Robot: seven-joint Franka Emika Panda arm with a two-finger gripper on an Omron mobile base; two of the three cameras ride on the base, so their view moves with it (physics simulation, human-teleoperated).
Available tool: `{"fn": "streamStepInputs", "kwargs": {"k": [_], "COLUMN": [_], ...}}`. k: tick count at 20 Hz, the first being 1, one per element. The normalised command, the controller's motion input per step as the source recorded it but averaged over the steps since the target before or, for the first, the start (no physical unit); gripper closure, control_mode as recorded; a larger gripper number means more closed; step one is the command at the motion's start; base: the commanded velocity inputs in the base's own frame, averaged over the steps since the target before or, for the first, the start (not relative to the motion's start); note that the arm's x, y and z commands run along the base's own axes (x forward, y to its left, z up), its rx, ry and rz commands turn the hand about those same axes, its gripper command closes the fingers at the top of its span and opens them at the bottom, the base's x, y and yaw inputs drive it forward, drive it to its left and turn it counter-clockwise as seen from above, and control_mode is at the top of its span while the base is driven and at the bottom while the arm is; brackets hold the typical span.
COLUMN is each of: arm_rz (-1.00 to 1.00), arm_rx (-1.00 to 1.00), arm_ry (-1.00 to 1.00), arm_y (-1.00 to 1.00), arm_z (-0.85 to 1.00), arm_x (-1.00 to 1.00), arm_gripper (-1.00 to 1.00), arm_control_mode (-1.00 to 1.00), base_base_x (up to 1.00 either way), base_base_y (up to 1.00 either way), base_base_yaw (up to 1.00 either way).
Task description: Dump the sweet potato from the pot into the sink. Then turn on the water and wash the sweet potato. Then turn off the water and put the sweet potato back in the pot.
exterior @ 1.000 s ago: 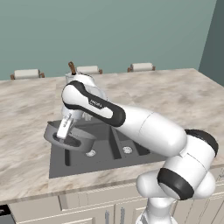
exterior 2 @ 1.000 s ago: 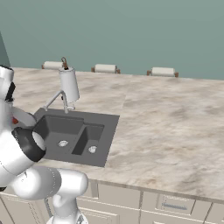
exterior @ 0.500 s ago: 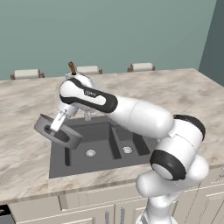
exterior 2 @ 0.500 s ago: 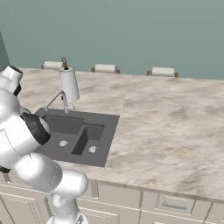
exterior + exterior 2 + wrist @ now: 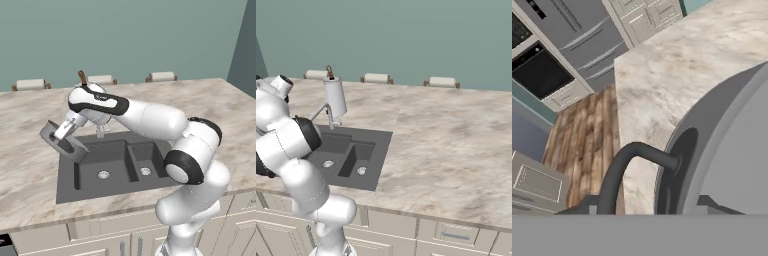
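I am working in a home kitchen: a marble tabletop [image 5: 446,125] island with a dark double-basin sink [image 5: 107,170] and curved faucet [image 5: 323,111], pale cabinet drawers [image 5: 451,235] below, teal walls. Through the hand camera I see wood flooring [image 5: 582,145], a built-in oven [image 5: 539,72] and grey cabinets [image 5: 647,17].

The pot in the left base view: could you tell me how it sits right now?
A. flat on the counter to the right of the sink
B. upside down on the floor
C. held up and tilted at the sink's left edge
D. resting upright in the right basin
C: the pot hangs tilted in the gripper above the left edge of the sink.
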Motion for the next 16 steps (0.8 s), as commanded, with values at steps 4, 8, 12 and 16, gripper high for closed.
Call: {"fn": "streamStepInputs", "kwargs": {"k": [4, 8, 12, 16], "arm_rz": [-0.09, -0.08, -0.08, -0.09], "arm_rx": [0.12, 0.14, 0.13, 0.13], "arm_ry": [0.03, 0.03, 0.03, 0.04], "arm_y": [0.00, 0.00, 0.00, 0.00], "arm_z": [0.00, 0.06, 0.13, 0.09], "arm_x": [0.55, 0.52, 0.44, 0.39], "arm_gripper": [1.00, 1.00, 1.00, 1.00], "arm_control_mode": [-1.00, -1.00, -1.00, -1.00], "base_base_x": [0.00, 0.00, 0.00, 0.00], "base_base_y": [0.00, 0.00, 0.00, 0.00], "base_base_yaw": [0.00, 0.00, 0.00, 0.00]}}
